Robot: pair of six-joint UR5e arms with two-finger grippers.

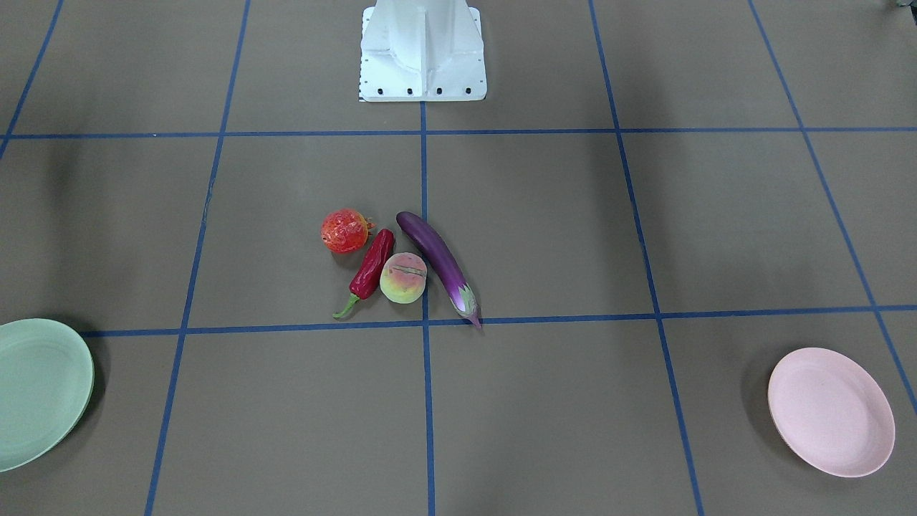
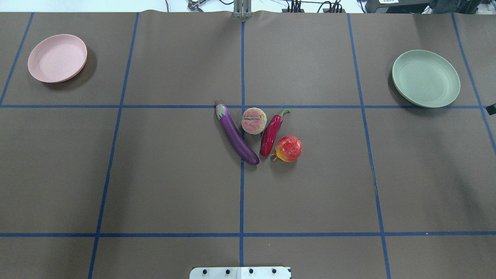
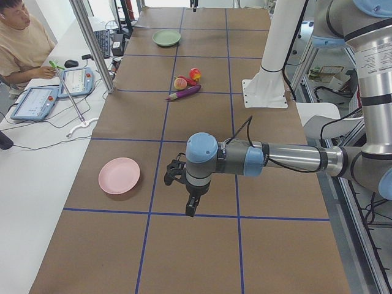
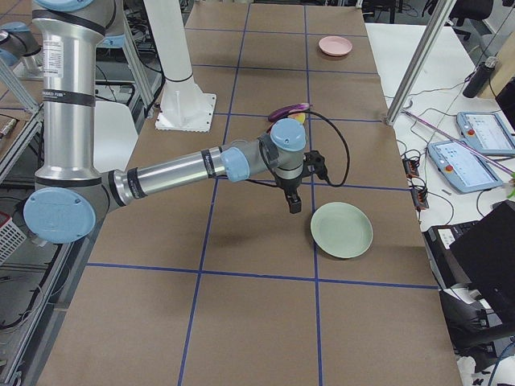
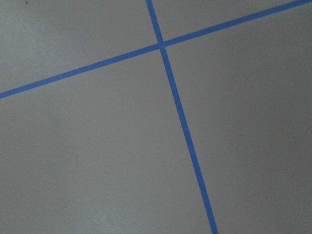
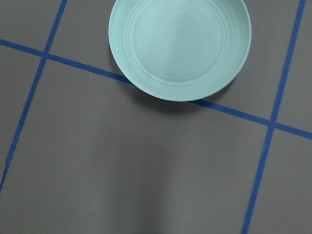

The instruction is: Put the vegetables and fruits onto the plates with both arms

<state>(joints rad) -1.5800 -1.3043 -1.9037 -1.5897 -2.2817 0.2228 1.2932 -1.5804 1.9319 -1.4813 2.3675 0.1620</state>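
**First:** Brown paper ruled with blue tape [image 2: 241, 193] is seen across the table [image 2: 174, 174]. Where is the produce found?

**Second:** All four pieces are bunched at the middle. The eggplant [image 2: 236, 135] is laid diagonally, and the peach [image 2: 254, 121] is set just beside it. The chili pepper [image 2: 271, 132] is on the peach's other side, and the red-orange fruit [image 2: 288, 148] is against the chili's lower end. Nothing has been plated. The pink plate [image 2: 57, 58] is left bare at the robot's far left, and the green plate [image 2: 426, 78] at its far right.

**First:** And the claws?

**Second:** The left gripper [image 3: 190, 211] is hung over bare table near the pink plate. The right gripper [image 4: 294, 205] is hung close by the green plate. Both are shown only from the side, so spread or closed cannot be told.

**First:** What could be spoiled from here?

**Second:** A neighbour could be nudged when fingers are lowered into so tight a cluster. The two round fruits could be sent rolling. The glossy eggplant could be swung or dropped if it is gripped off-centre. A collision could be caused if both arms are brought to the middle together.
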